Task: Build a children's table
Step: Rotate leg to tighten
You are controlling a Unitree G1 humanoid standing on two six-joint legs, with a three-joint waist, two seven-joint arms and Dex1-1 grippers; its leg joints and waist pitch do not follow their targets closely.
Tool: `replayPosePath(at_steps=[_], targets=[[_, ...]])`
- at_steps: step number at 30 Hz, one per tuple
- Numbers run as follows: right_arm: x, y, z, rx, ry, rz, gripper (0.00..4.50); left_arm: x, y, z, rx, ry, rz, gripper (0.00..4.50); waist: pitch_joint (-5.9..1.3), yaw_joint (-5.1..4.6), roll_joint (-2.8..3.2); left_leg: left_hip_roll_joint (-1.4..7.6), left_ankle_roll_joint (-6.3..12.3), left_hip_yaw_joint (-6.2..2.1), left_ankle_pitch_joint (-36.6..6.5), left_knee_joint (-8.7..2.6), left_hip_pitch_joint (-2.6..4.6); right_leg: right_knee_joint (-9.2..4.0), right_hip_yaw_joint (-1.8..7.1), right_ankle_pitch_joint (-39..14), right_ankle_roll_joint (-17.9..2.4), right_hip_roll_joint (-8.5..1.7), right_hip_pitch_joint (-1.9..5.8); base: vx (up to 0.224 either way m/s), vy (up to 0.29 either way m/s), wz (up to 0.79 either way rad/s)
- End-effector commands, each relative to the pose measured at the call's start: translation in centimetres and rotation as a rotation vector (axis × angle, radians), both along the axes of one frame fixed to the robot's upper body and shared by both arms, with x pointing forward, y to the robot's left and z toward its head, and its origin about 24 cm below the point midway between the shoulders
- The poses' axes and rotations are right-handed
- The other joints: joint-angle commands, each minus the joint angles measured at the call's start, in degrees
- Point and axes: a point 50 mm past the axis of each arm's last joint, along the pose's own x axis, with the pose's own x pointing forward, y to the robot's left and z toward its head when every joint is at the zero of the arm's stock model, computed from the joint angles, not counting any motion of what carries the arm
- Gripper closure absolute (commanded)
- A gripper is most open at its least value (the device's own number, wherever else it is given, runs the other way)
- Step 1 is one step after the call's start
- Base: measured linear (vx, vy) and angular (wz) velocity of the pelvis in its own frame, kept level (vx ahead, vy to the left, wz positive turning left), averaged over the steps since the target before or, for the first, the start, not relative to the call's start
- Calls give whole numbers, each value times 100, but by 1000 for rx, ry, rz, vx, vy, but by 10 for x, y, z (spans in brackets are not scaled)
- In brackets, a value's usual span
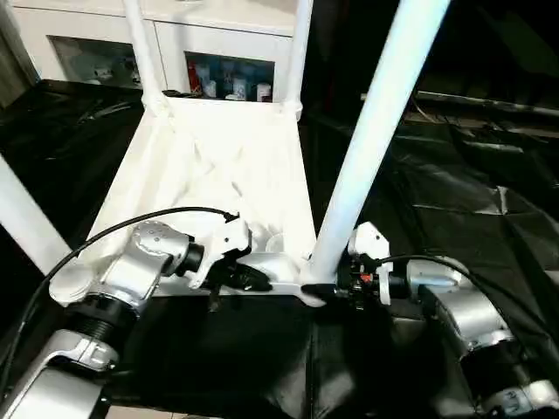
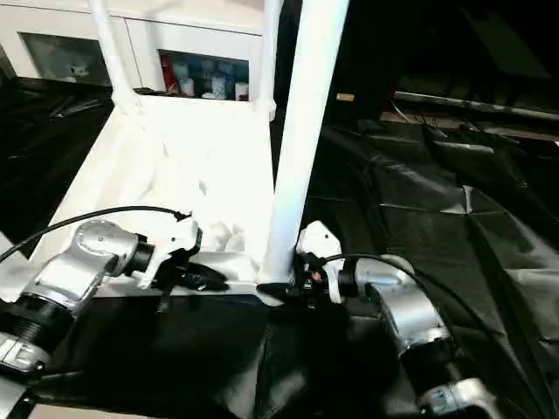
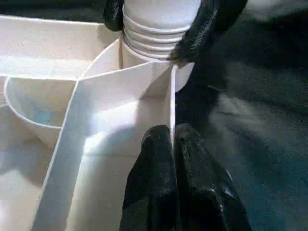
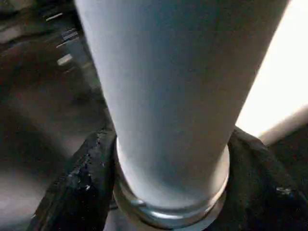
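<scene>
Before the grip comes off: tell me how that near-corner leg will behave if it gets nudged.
The leg is a long, smooth tube standing upright in its corner socket, so a push up high would probably lever it over. It looks like hollow plastic, likely light and stiff. The right gripper grasps its smooth base; that surface may slide between the fingers.

Honestly nothing here I can actually read. The white table top [image 1: 210, 175] and its legs [image 1: 376, 131] are plain plastic, no brand or numbers on them. The little bottles in the cabinet [image 1: 229, 85] at the back have coloured labels, but they're way too small and blurry to make out any words. Silver robot forearms [image 1: 131, 271] and the black floor sheet [image 1: 454, 192]: no markings either.
</scene>
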Motion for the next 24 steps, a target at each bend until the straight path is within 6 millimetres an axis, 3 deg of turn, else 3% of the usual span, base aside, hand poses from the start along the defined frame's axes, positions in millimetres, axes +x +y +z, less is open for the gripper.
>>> replayPosePath(at_steps=[1,3,6,8,9,11,12,13,15,22,24], targets=[[6,3,-7,2,2,-142,175,-3,-11,-19,5,36,77,450,-205,-6,-9,99,73,-34,-1442,-391,8,-467,170,-1373,-1161,-210,223,0,0,0],[9,6,-13,2,13,-244,176,-1,-19,-21,5,17,115,450,-186,-34,-4,95,-28,-55,-1659,-417,2,-521,169,-1958,-903,-214,181,0,0,0],[15,14,-22,0,53,-456,176,3,-37,-27,4,-10,197,450,-188,-39,-7,82,-62,-74,-1741,-421,12,-566,170,-2261,-730,-208,160,0,0,0],[18,21,-29,-14,87,-582,176,4,-52,-30,0,-18,239,450,-181,-58,15,80,-126,-67,-1788,-429,32,-584,181,-2304,-702,-199,113,0,0,0],[19,26,-31,-24,94,-626,176,3,-59,-32,-2,-19,246,450,-187,-66,6,72,-147,-77,-1807,-433,26,-583,173,-2337,-681,-193,125,0,0,0],[20,42,-27,-7,63,-618,176,-1,-75,-33,-20,-19,230,450,-201,-71,31,74,-130,-76,-1811,-427,30,-589,183,-2196,-660,-191,116,0,0,0],[20,47,-25,5,47,-605,142,-2,-80,-32,-28,-20,219,450,-199,-70,22,61,-81,-78,-1810,-434,7,-586,174,-2119,-637,-176,137,0,0,0],[20,50,-23,15,39,-594,142,-3,-83,-32,-33,-22,214,450,-200,-72,22,65,-58,-79,-1830,-437,-2,-585,172,-2105,-628,-178,137,0,0,0],[20,54,-20,35,27,-550,107,-5,-84,-31,-38,-25,176,450,-206,-72,28,61,5,-78,-1833,-435,-9,-586,176,-2024,-628,-175,143,0,0,0],[22,39,-9,64,1,-404,105,-3,-60,-29,-32,-12,151,450,-218,-54,35,71,143,-65,-1692,-424,-22,-557,176,-1623,-798,-178,172,0,0,0],[19,29,-3,62,-15,-292,105,-5,-50,-27,-34,7,113,450,-233,-37,29,68,210,-61,-1508,-409,-40,-527,169,-1400,-879,-180,216,0,0,0]])
